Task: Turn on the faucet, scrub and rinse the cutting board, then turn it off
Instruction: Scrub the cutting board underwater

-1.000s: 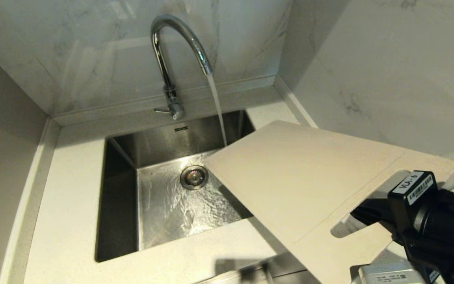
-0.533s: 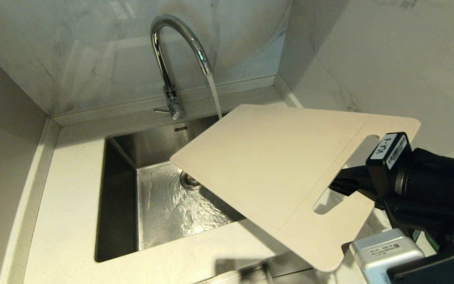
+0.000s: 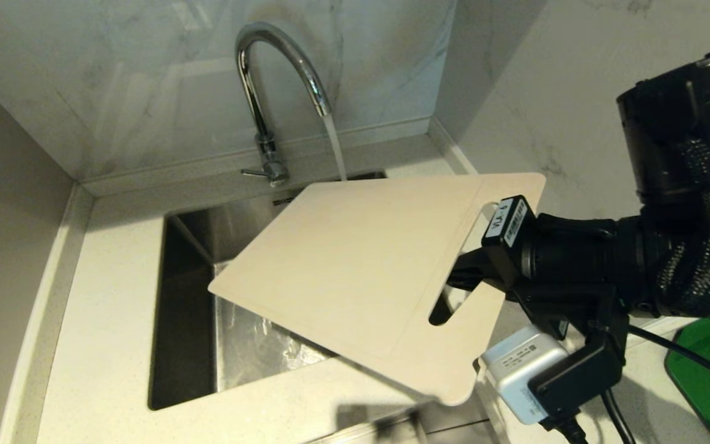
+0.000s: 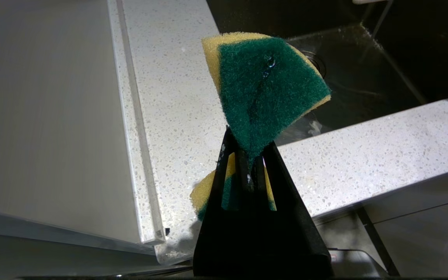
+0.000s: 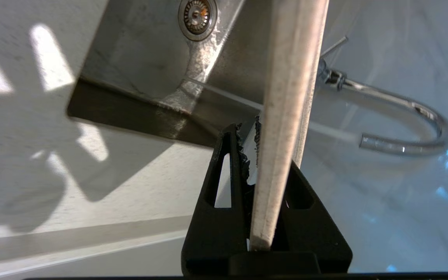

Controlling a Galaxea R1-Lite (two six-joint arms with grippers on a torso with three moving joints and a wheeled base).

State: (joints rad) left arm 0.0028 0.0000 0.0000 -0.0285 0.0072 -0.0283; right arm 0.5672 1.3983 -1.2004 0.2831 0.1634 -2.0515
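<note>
Water runs from the tall chrome gooseneck faucet. The right tool pinches the beige plastic cutting board over the steel sink; the left tool clamps a green-yellow sponge. Scrubbing, rinsing and shut-off seemingly remain.

The board is plain beige-cream. The sponge is dark green over yellow. The faucet is shiny chrome against grey-veined white marble.
</note>
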